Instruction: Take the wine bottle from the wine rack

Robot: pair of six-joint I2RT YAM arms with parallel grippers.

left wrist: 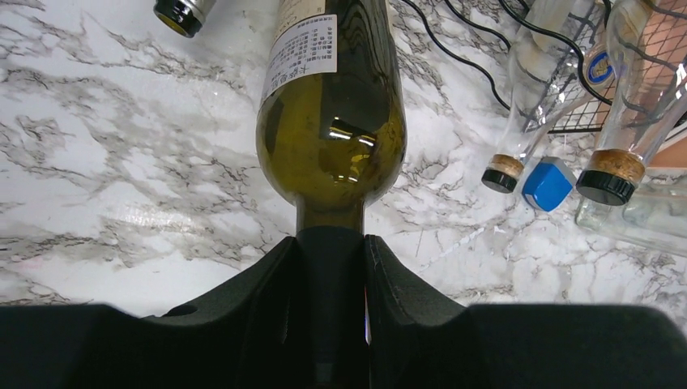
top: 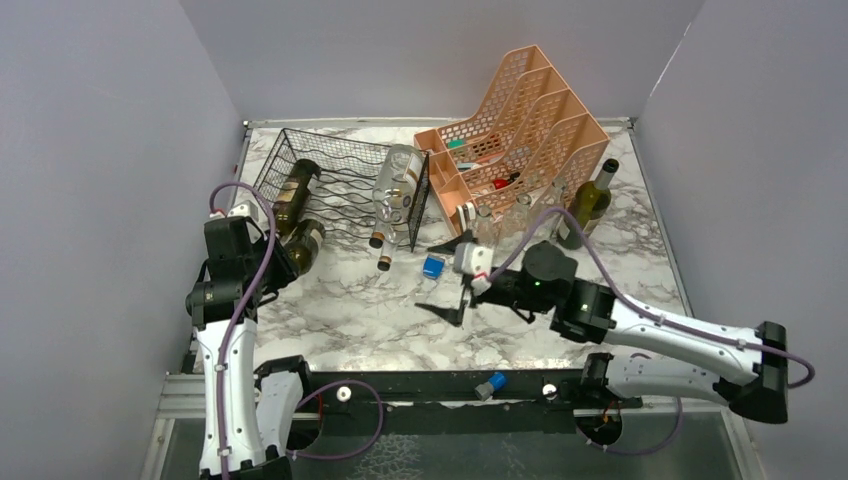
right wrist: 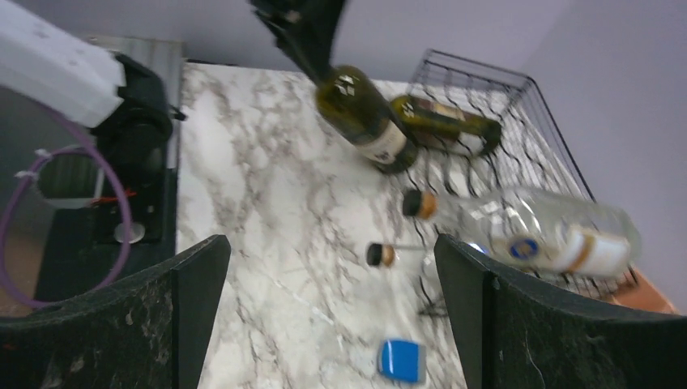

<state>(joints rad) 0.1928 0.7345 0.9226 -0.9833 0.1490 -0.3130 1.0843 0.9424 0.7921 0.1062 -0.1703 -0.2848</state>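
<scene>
Peach organizer (top: 545, 110) at back R; blue block (top: 433, 266) on marble tbl (top: 340, 310).

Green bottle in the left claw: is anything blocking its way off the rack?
Nothing visible does. The left claw is shut on the green bottle at its neck, with bare marble on the arm's side. Another dark bottle lies beside it in the rack; the clear bottles lie farther right.

Your wine rack (top: 340, 170) sits back left on the tabletop (top: 350, 310), the file organizer (top: 540, 110) just right of it. A second bottle (top: 292, 190) lies in the rack's left side, a third bottle (top: 398, 185) in its right; the wine bottle (top: 303, 245) lies at its near left corner.
</scene>
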